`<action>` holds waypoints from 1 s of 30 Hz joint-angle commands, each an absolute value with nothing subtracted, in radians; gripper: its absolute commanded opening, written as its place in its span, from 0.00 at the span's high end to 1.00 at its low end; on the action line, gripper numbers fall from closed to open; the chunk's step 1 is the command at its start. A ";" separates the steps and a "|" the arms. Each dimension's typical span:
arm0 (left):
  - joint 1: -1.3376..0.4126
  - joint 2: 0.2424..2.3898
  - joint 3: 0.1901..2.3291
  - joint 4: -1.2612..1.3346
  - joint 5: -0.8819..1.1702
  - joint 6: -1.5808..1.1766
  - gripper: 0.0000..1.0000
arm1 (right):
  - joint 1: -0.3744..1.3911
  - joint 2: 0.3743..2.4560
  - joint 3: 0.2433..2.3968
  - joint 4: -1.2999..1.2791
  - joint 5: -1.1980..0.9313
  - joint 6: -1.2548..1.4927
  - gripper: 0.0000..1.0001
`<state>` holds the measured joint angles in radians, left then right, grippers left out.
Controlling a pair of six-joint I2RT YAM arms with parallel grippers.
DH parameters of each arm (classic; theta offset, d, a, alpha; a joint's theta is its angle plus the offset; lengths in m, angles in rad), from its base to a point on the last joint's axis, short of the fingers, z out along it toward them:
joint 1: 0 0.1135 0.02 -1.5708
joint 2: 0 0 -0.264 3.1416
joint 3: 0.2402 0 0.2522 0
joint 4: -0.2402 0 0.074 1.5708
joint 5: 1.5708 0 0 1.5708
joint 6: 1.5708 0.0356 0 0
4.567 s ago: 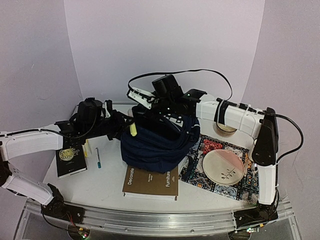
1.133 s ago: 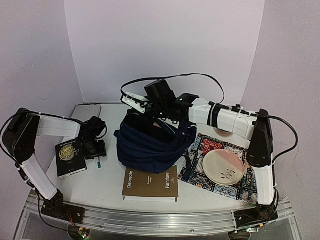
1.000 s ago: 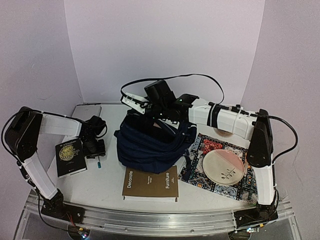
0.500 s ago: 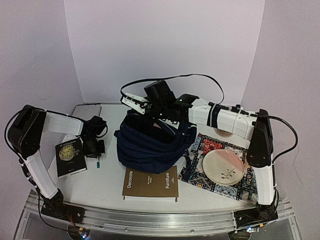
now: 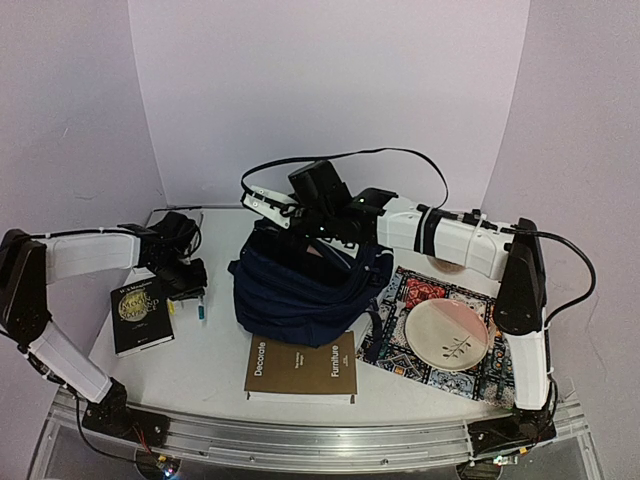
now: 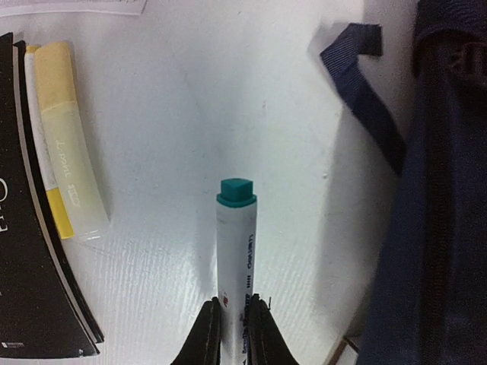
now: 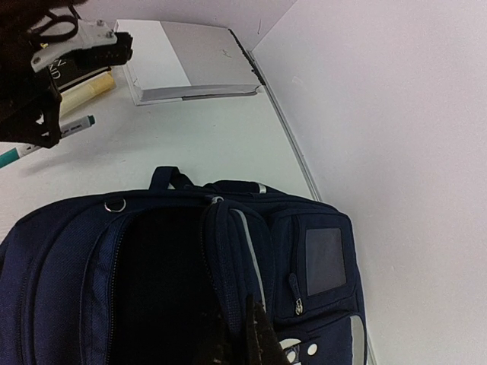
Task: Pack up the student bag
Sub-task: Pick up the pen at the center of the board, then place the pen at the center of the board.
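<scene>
Marker point(image 6: 234, 255): lower end cut off at left wrist view's bottom edge. Backpack point(image 7: 68, 266): interior too dark to read.

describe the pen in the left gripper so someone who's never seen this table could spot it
Start at the big navy student bag mid-table. In the gap between it and the black book to its left, the left gripper pinches a white-barrelled marker. Its teal cap sets it apart from the pale yellow highlighter lying beside the book.

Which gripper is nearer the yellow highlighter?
Left. The left gripper, shut on the marker, is beside the yellow highlighter; the right gripper is away at the student bag.
</scene>
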<state>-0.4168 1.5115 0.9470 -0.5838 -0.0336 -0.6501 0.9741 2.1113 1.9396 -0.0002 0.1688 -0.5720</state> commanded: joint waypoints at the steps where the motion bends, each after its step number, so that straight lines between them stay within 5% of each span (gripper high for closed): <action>1: -0.412 1.398 0.974 -0.553 0.070 -0.701 1.00 | 0.984 2.054 1.967 0.074 0.174 -0.564 1.00; 14: -0.458 1.205 0.946 -0.215 0.360 -0.956 1.00 | 0.997 2.077 2.026 0.074 0.176 -0.571 1.00; 30: -0.627 1.412 1.045 -0.002 0.351 -1.120 1.00 | 1.004 2.091 2.049 0.074 0.181 -0.577 1.00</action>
